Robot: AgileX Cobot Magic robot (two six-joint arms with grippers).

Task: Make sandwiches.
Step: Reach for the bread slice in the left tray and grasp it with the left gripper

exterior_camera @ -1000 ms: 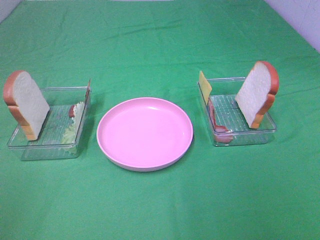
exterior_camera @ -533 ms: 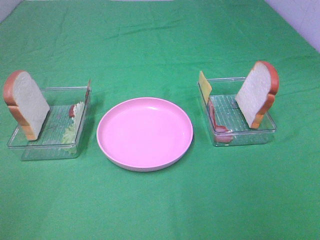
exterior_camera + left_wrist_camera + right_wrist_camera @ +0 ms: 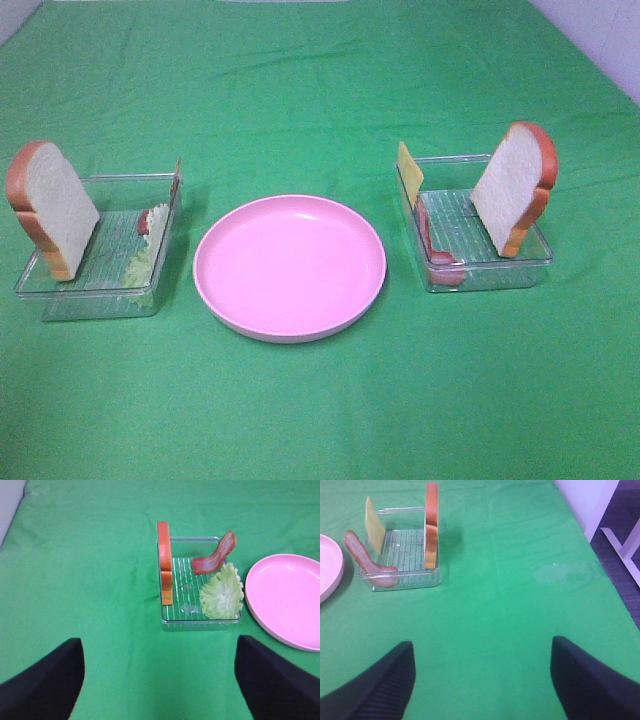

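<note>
Currently no sandwich is assembled; its parts stand in two clear, ribbed-floor trays flanking the empty pink plate on the green-clothed table. The left tray, at middle left of the exterior view, holds the left bread, the lettuce and the left bacon. The right tray, at middle right, holds the right bread, the cheese and the right bacon. Each bread slice is thick, white-faced with an orange-brown crust, and leans upright on a tray wall. It looks light and stiff, so pinch across the two flat faces near the domed top. The lettuce is thin, pale and ruffled, probably flexible; take the edge raised against the wall. The bacon strips are wavy and glossy, possibly slippery; grip the end projecting above the rim. The cheese is a thin yellow square on edge; pinch the corner that clears the rim. None of these looks fragile. The left fingers and right fingers are spread wide, hold nothing, and hang over bare table well apart from the trays.
</note>
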